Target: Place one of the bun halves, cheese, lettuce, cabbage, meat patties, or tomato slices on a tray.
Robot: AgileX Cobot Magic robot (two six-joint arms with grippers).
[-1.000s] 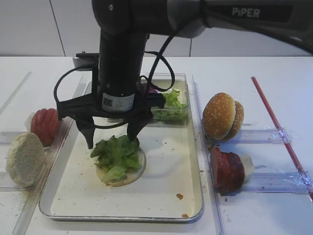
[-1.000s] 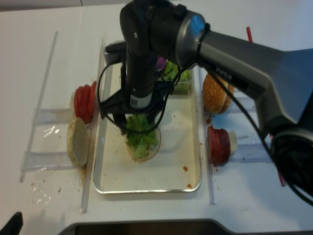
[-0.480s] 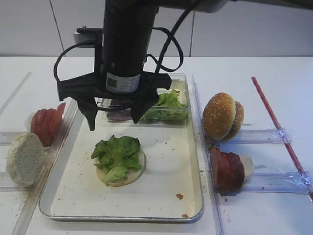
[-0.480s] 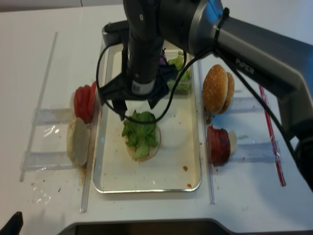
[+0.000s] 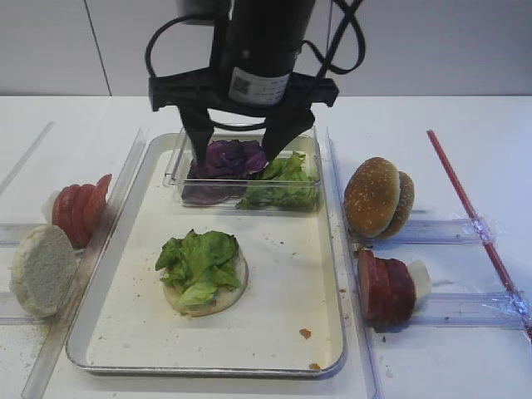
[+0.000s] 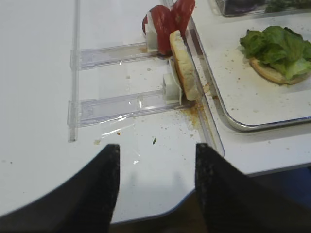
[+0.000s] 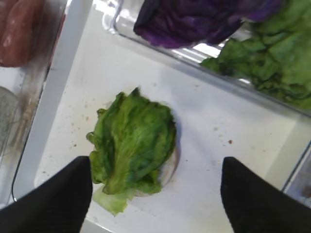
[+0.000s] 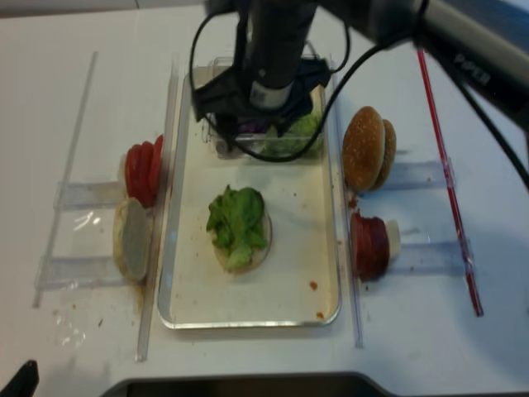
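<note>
A green lettuce point(image 5: 198, 259) leaf lies on a pale bun round point(image 5: 226, 293) in the middle of the metal tray point(image 5: 208, 369); it also shows as lettuce point(image 7: 133, 141) in the right wrist view. My right gripper point(image 5: 238, 160) hangs open and empty above the purple cabbage point(image 5: 226, 156) in the clear box, well clear of the lettuce. My left gripper point(image 6: 156, 148) is open over bare table near the front edge. Tomato slices point(image 5: 76, 212) and a pale bun half point(image 5: 41, 270) stand left of the tray. Sesame buns point(image 5: 378, 198) and meat patties point(image 5: 386, 289) stand right. Cheese is not discernible.
A clear plastic box point(image 5: 303, 199) at the tray's far end holds cabbage and more green leaves point(image 5: 287, 184). Clear plastic racks point(image 6: 121, 102) flank the tray on both sides. A red straw point(image 5: 474, 218) lies at the far right. Crumbs dot the tray base.
The right gripper has lifted off the lettuce and moved back to above the clear box, still open. The lettuce stays on the bun round.
</note>
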